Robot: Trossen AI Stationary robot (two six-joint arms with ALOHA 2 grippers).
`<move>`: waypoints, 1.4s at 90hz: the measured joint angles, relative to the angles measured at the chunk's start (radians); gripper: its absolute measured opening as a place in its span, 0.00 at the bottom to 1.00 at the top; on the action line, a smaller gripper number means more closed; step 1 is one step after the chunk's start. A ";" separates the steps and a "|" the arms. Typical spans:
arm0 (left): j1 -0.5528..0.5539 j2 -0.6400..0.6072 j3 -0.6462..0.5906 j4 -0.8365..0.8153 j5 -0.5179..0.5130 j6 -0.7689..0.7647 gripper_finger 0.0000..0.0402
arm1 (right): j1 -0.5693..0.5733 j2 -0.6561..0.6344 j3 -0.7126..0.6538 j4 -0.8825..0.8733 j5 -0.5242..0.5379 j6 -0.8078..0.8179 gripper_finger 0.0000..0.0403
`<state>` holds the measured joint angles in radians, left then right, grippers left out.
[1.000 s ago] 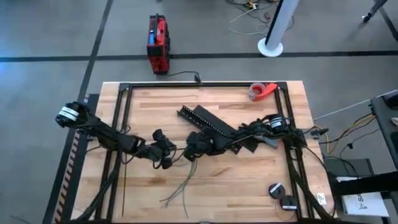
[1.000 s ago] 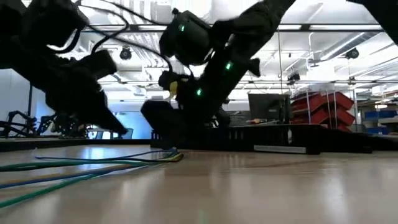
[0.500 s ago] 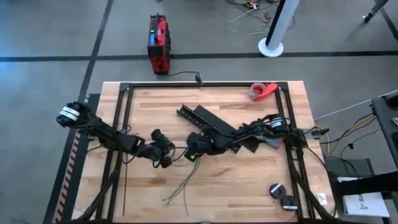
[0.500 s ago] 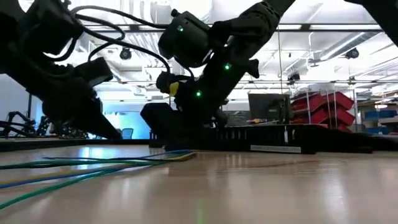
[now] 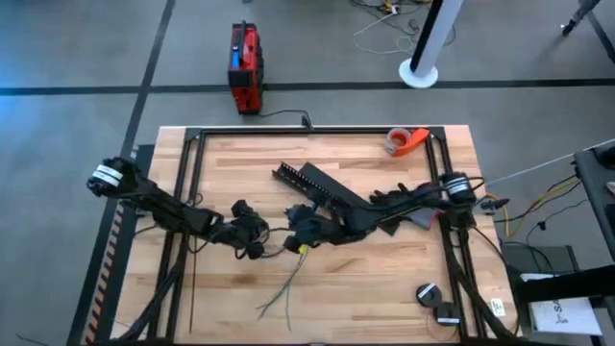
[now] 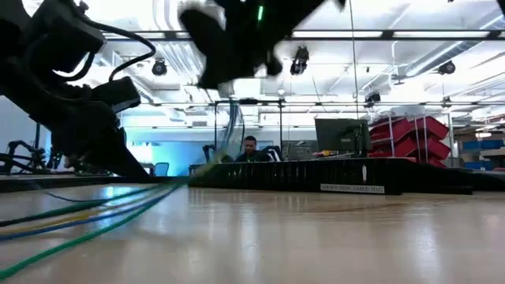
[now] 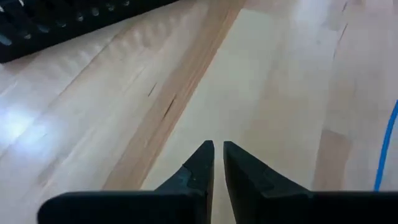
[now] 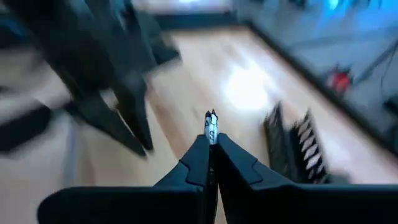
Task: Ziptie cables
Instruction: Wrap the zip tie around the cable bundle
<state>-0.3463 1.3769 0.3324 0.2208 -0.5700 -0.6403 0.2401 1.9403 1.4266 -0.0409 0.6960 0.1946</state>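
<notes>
Meanwhile right gripper [image 5: 304,240] fingers pinch the cables [image 5: 281,293] beside left gripper [image 5: 259,245].

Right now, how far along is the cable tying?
Early. Done: nothing tied; the cables fan out loose at their far ends. In hand: the right hand is shut on one end of the bunch and holds it raised off the table, as the low view shows. The left hand sits alongside, nearly closed, empty. Left: gather, wrap and cinch a tie.
</notes>
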 joint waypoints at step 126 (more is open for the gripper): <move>-0.164 -0.069 0.299 -1.334 1.006 -0.321 0.25 | 0.146 -0.145 -0.457 0.188 0.265 0.148 0.01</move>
<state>-0.5099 1.3082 0.6312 -1.1130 0.4362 -0.9611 0.3859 1.7950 0.9695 0.1471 0.9612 0.3424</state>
